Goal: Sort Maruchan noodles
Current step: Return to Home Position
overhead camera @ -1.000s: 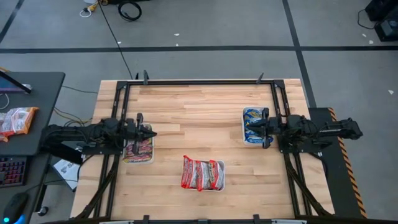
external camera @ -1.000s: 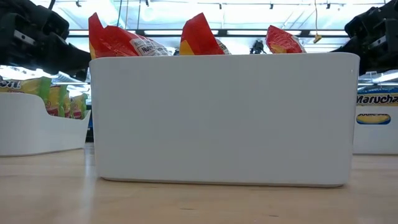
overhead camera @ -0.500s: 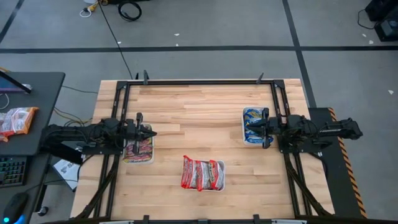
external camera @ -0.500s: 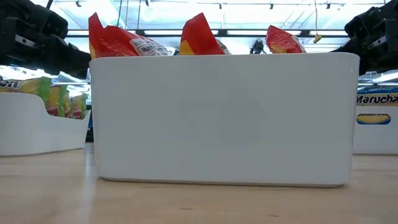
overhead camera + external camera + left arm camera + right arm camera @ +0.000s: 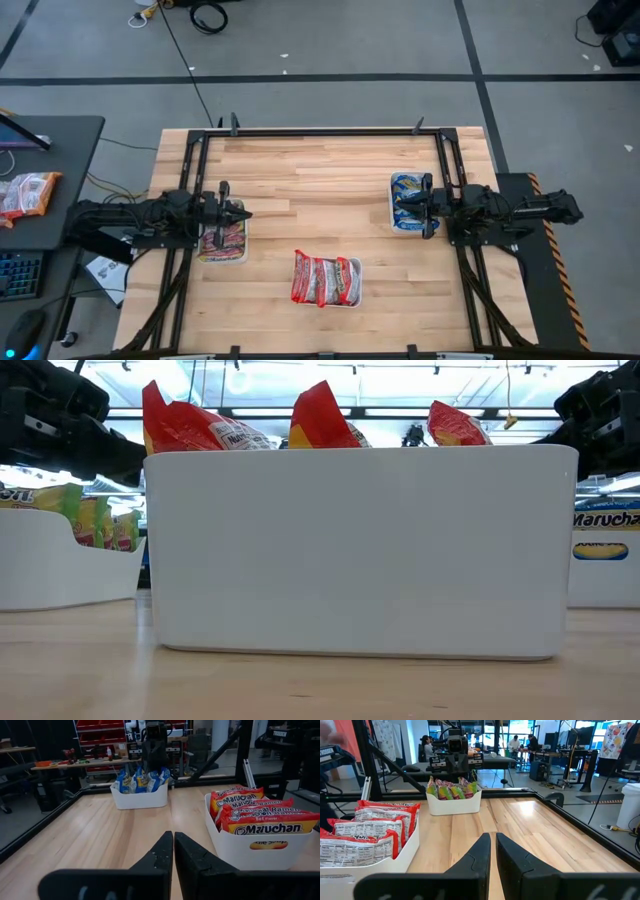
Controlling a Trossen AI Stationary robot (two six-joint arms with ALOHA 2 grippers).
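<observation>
Sort looked done: no loose pack on the table (image 5: 330,165) in the high view.

- Green packs (image 5: 222,243) sat in the left bin (image 5: 50,570), red packs (image 5: 325,278) in the middle bin (image 5: 360,550) at the near edge, blue packs (image 5: 404,186) in the right bin (image 5: 600,585).
- Left gripper (image 5: 240,212) hung over the far-right corner of the left bin, so the green packs lay just below it and slightly nearer. Its wrist view showed the fingers pressed together, holding nothing (image 5: 173,836).
- Right gripper (image 5: 410,205) was over the right bin, with the blue packs directly under it. Its fingers were also pressed together and empty (image 5: 492,837).
- Each arm was nearest its own bin. The middle bin was roughly as close to one as to the other.
- My read: both arms were already drawn back and at rest, with both tips above standing packs.

View differences:
- The low view was mostly blocked by the middle bin's wall. Only the red pack tops and slivers of green and blue showed, and neither arm's fingertips were visible.
- The wrist views showed the red packs on edge, faces left-right and long axis near-far.
- The high view alone placed all three bins, but couldn't resolve the fingers.
</observation>
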